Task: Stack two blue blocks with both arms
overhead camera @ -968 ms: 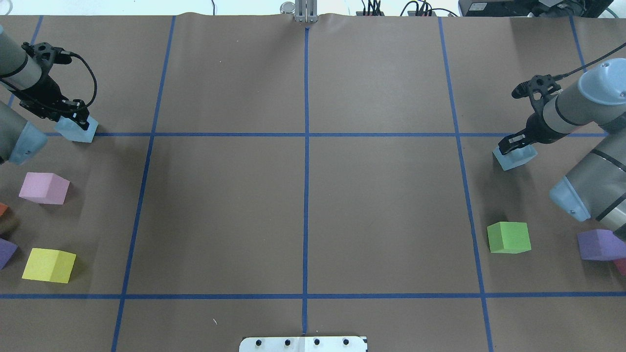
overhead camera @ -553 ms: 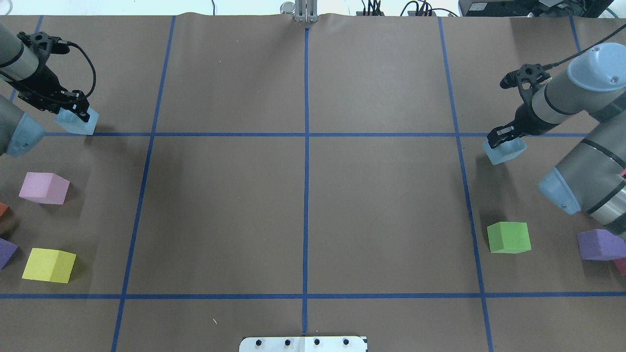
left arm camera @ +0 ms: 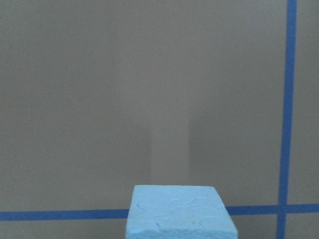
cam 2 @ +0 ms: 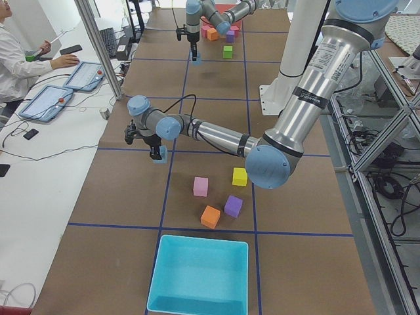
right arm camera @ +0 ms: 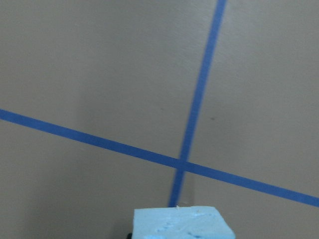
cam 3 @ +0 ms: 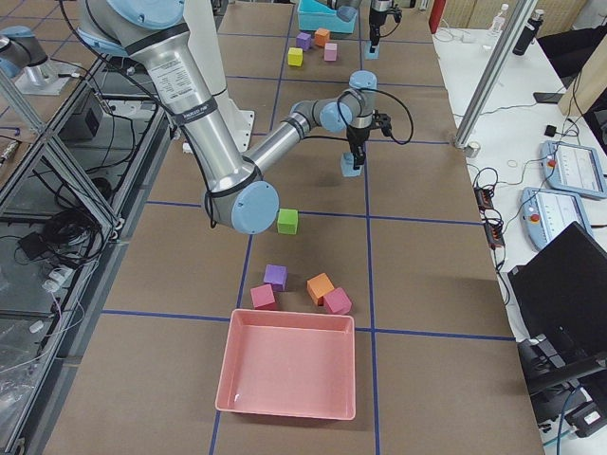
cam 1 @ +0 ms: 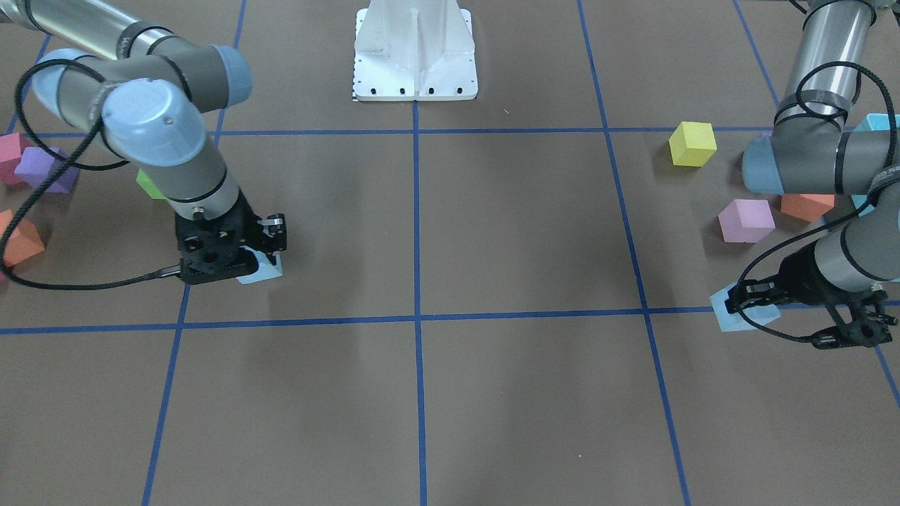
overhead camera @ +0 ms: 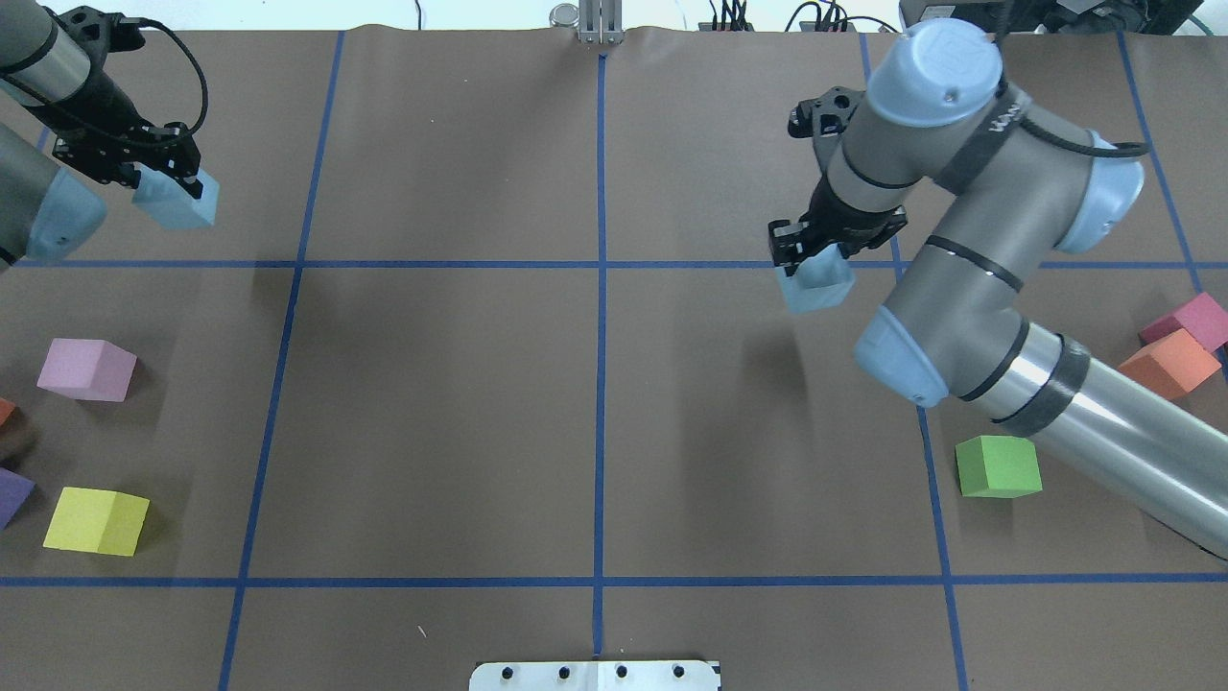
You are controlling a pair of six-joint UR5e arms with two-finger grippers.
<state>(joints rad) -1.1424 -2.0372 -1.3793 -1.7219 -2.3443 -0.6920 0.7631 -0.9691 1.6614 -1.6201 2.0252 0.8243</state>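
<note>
Two pale blue blocks hang clear of the tabletop (overhead camera: 460, 403), well apart, each pinched between jaws closed on its sides. At the far left edge, the left arm (overhead camera: 48, 62) holds the left blue block (overhead camera: 180, 203) beyond the cross tape line. Over that line, well right of the centre tape, the right arm (overhead camera: 959, 278) holds the right blue block (overhead camera: 820, 288). A pink cube (overhead camera: 86, 369), a yellow cube (overhead camera: 96, 520) and a green cube (overhead camera: 998, 466) rest on the tabletop.

Open table (overhead camera: 432, 403) middle, green cube (overhead camera: 998, 465) perhaps below right arm (overhead camera: 969, 307)

Even, bright overhead light; soft shadows on table (overhead camera: 432, 403); wrist views slightly soft.
</note>
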